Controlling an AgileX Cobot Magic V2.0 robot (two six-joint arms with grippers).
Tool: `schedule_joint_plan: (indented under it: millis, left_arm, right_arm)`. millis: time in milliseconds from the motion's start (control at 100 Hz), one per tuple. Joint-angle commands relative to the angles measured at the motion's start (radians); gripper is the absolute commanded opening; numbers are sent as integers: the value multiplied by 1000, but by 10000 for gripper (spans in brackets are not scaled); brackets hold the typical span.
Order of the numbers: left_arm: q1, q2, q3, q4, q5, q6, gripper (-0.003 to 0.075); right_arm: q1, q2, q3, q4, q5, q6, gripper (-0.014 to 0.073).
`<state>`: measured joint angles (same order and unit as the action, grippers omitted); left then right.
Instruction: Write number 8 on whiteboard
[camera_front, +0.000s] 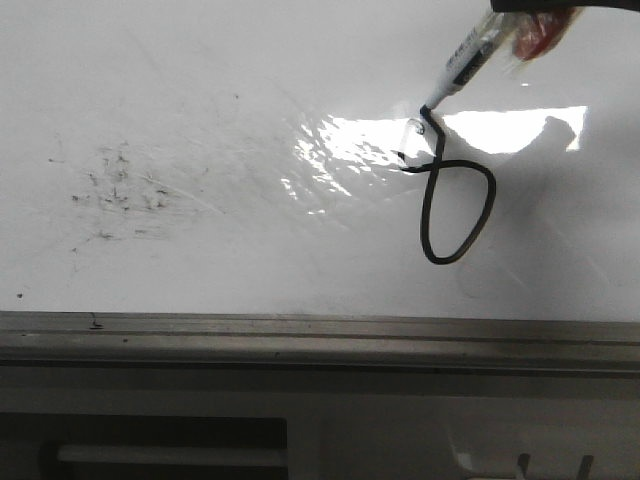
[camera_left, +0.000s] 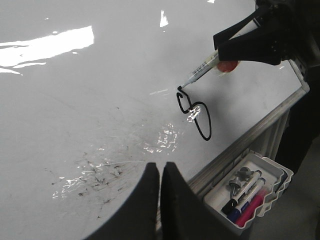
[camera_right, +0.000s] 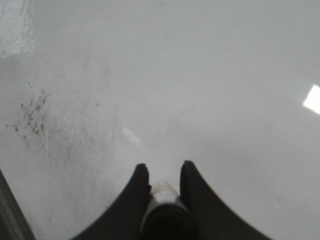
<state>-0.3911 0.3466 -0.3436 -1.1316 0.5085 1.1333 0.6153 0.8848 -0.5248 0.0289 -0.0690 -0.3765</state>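
From the front, your right gripper (camera_front: 535, 12) is just peeking in at the far right corner of the whiteboard (camera_front: 200, 80), clamped on a marker (camera_front: 465, 62) that slants down from that corner toward the near left, tip touching the board at the top of the number 8 (camera_front: 455, 200). The figure sits right of centre, nearer the right edge than the left, its long axis running from far to near with a slight lean, small loop at the far end, big elongated loop pointing toward the grey ledge (camera_front: 300, 335) along the near edge. A patch of black specks (camera_front: 115, 190) lies well apart, over by the left edge. Over to your left wrist camera: the left gripper (camera_left: 160, 172) has its two fingers pressed together with nothing between them, hovering over the board near the ledge. You can see the 8 (camera_left: 196, 116) clearly here, marker tip (camera_left: 181, 88) on its small loop, and a tray (camera_left: 270, 200) of spare markers hanging off the near edge. Right wrist camera now: the fingers (camera_right: 137, 190) are squeezed around the marker's barrel (camera_right: 162, 200), and the figure itself is hidden from this angle; only the specks (camera_right: 32, 115) show on the board (camera_right: 200, 75).
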Motion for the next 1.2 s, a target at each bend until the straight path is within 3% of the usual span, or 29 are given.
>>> schedule_joint_plan:
  millis: [0,160,450,790,860,1030,1190]
  left_arm:
    - [3,8,-25,-37,-22,-7,-20]
    - [3,8,-25,-37,-22,-7,-20]
    - [3,8,-25,-37,-22,-7,-20]
    - [3,17,-25,-37,-22,-7,-16]
    - [3,34,-27,-35,-3,7,29]
    - [-5,96,-46,-37,32,49,238]
    - [-48,140,-75,-38,41,123,253]
  right_arm:
    - [-13,17,-27,-17,-34,-17,-43]
    - [-8,17,-27,-17,-38,-17,-43]
    - [118,-111,-27,-17,-37,-17,-43]
    - [124,-211,-116,-17,48,-17,-43]
    - [124,-211,-122,-17,57,-17,-43]
    - [124,-211,-122,-17,134,-17,-43]
    - [124,-211,-122,-17,216,-17,-44]
